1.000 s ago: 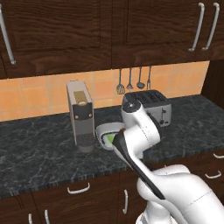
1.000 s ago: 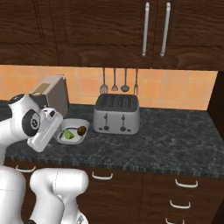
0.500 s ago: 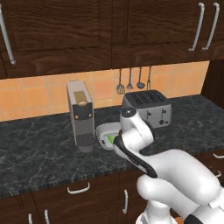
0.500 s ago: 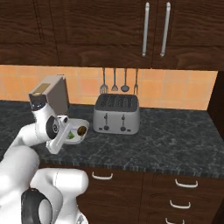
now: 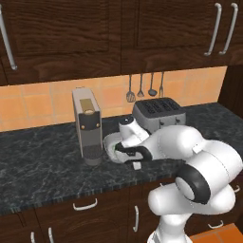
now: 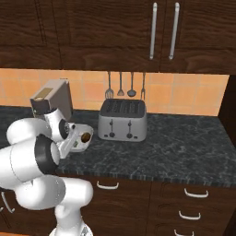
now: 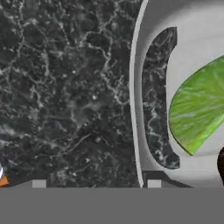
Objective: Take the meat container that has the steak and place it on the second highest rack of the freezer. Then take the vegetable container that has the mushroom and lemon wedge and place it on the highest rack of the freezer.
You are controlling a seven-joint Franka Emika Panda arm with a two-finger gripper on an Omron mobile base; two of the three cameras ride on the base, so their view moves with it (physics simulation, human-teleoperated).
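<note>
Observed on the dark speckled stone counter [image 5: 42,166]: shallow white oval vegetable container [image 5: 110,141], just right of the tall grey coffee machine [image 5: 88,126] and left of the silver four-slot toaster [image 6: 122,120]. Contained a small round brown mushroom [image 6: 85,137] and a bright lime-green lemon wedge [image 7: 199,107]. Wedge lay on the container floor just inside the pale rim [image 7: 136,96], with the mushroom's dark edge beside it at the frame border.

White arm bent low over the counter, with the two-finger gripper [image 5: 136,163] down at the container's near edge, between coffee machine and toaster. Fingertips largely hidden by the wrist and cropped in the hand view; could not tell whether clenched or released, nor whether touching the rim.

Noted on the orange tiled wall above the toaster: four hanging metal utensils [image 6: 125,85].
</note>
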